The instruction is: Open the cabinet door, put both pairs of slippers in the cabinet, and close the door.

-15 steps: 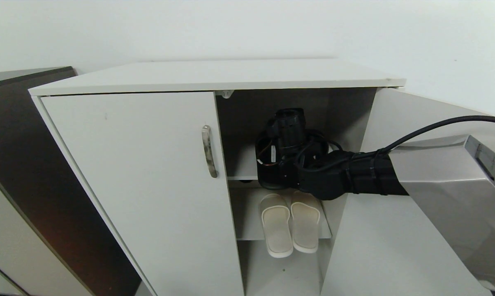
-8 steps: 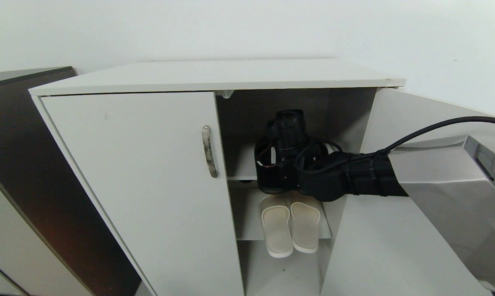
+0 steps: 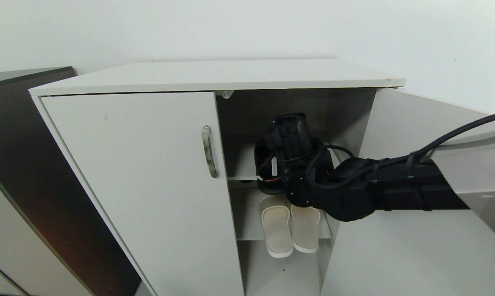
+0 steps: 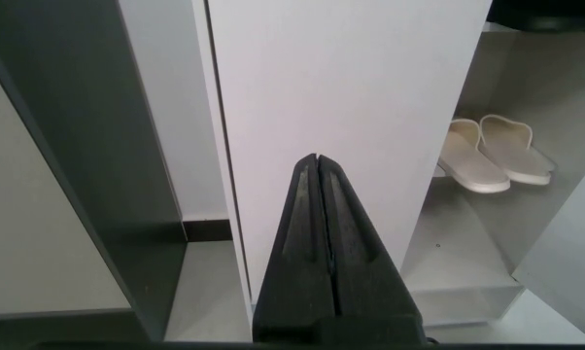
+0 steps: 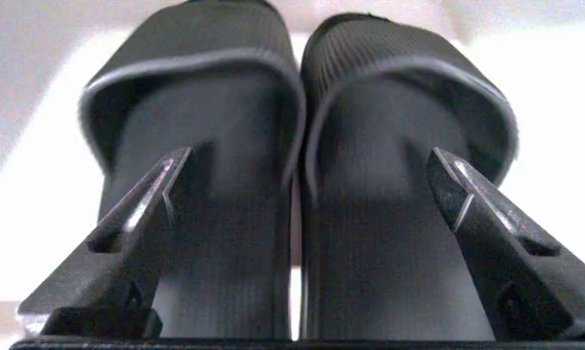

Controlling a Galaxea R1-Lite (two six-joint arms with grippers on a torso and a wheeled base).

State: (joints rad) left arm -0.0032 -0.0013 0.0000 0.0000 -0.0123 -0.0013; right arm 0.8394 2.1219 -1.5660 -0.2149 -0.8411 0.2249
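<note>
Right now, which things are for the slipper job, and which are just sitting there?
For the job: cabinet, open door, white slippers, dark slippers, right hand.
Just there: dark panel beside the cabinet.

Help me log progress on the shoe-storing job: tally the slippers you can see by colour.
White slippers: 2
Dark grey slippers: 2
Total: 4
</note>
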